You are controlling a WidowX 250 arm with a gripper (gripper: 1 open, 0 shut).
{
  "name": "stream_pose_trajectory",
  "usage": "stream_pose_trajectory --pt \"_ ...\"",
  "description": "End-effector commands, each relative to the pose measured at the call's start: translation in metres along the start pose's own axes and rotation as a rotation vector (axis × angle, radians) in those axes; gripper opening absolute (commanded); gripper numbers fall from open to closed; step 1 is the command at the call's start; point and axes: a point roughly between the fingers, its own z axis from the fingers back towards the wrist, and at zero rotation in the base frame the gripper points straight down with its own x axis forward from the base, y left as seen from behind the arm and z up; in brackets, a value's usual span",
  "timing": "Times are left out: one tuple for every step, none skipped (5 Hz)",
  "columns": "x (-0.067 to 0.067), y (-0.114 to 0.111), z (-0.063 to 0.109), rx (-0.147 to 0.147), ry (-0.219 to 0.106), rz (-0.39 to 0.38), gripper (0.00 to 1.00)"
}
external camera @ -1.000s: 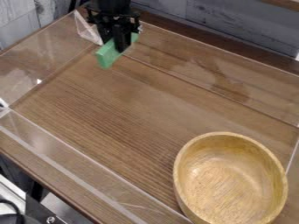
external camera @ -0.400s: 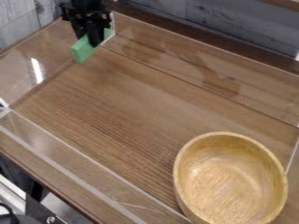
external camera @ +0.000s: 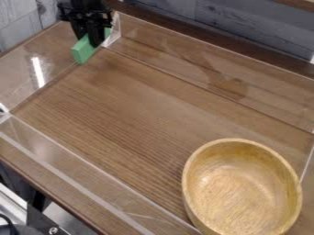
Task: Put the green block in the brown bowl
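We see our black gripper [external camera: 87,35] pointing straight down at the far left corner of the table, its jaws clamped tight on the green block [external camera: 84,50].

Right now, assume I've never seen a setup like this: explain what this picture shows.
This is one picture, taken by a camera looking down at a slant onto a wooden table with clear plastic walls around its edges. The dark thing at the top left is the gripper of a robot arm, a two-fingered claw pointing down. It is shut on the green block, a flat bright green bar that hangs below the fingers, close to the tabletop; whether it touches the wood is hard to tell. At the bottom right sits the brown bowl, round, shallow, light wood, with nothing inside. The block is meant to end up in that bowl, which lies across the table from the gripper.
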Motion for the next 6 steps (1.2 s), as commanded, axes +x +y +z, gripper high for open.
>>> stream_pose_trajectory --pt "0.012 0.005 0.023 0.037 -0.073 0.015 0.0" --pt "0.015 0.002 0.021 0.038 -0.075 0.025 0.0" --pt "0.018 0.001 0.019 0.038 -0.077 0.032 0.0" --pt "0.021 -0.001 0.018 0.037 -0.079 0.037 0.0" --pt "0.023 -0.002 0.018 0.035 -0.08 0.041 0.0" --pt "0.026 -0.003 0.018 0.034 -0.08 0.045 0.0"
